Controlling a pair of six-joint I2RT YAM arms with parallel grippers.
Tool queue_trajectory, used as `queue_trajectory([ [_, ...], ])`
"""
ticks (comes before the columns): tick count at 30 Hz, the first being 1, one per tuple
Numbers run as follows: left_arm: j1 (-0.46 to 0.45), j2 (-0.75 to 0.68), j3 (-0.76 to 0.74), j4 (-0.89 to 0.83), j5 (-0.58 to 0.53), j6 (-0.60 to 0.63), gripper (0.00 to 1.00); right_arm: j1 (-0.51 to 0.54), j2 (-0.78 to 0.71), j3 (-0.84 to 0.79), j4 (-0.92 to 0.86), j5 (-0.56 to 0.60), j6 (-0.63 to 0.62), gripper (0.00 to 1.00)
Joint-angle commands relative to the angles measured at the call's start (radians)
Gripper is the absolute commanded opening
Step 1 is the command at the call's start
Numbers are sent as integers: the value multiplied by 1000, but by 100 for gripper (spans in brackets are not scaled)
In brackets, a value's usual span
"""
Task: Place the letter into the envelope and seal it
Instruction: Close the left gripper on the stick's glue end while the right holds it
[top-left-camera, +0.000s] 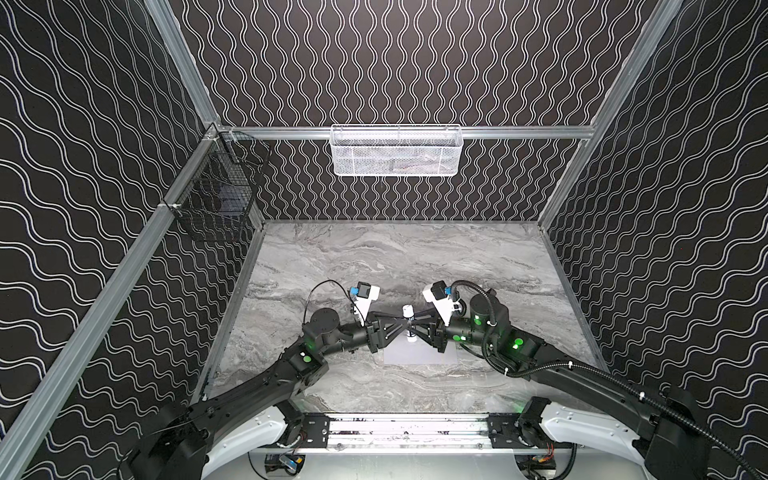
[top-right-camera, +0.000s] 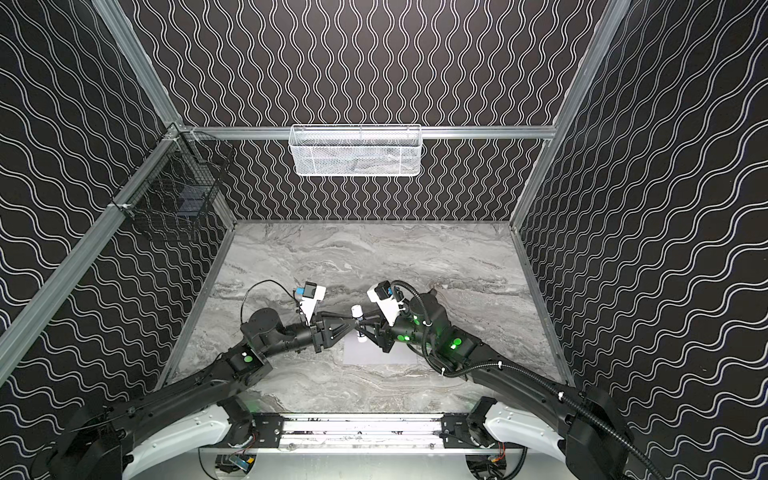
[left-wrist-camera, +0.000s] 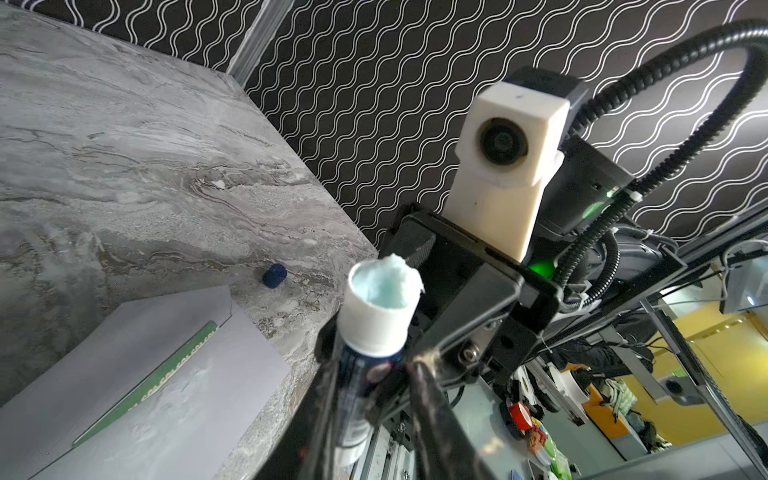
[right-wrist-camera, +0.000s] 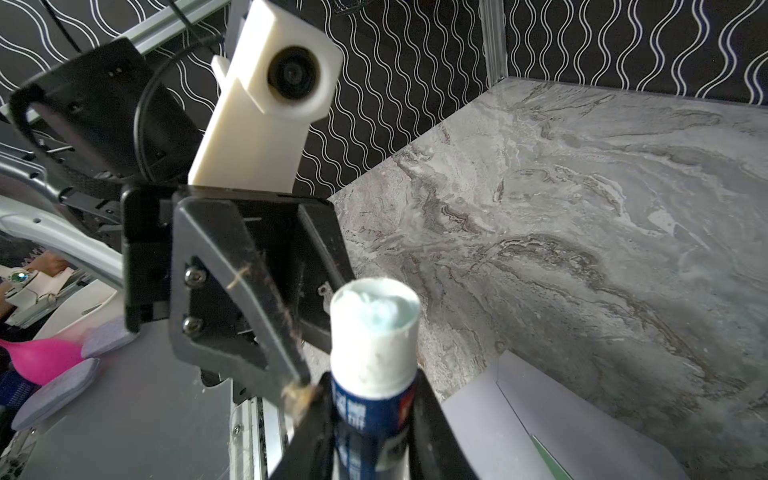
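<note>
Care matters: left claw (left-wrist-camera: 370, 374) is part open around, and right claw (right-wrist-camera: 374, 415) pinches shut on, the uncapped blue-and-white glue stick (top-left-camera: 409, 322) mid-frame above the pale lavender paper envelope (top-left-camera: 419, 355) holding the green-bordered white letter (left-wrist-camera: 158, 378), so I'd dab its flap (left-wrist-camera: 145, 332) lightly.

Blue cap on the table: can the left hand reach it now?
Probably not yet. The left hand looks part open around the glue stick, held by the right hand. The blue cap lies uncovered on the table near the envelope; backing off the stick first should free the way.
</note>
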Motion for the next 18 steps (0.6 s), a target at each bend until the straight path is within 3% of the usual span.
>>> queue_trajectory([
  [1, -6, -9, 11, 83, 34, -18, 34, 12, 12, 16, 46, -101, -24, 0],
  [4, -5, 5, 18, 119, 48, -28, 48, 22, 29, 27, 45, -111, -27, 0],
  [6, -5, 17, 24, 136, 53, -35, 51, 29, 42, 34, 43, -112, -30, 0],
  [12, -5, 28, 20, 141, 53, -46, 34, 36, 50, 46, 30, -109, -42, 0],
  [18, 15, -10, 0, 128, 29, -51, 33, 46, 57, 55, 9, -120, -59, 0],
])
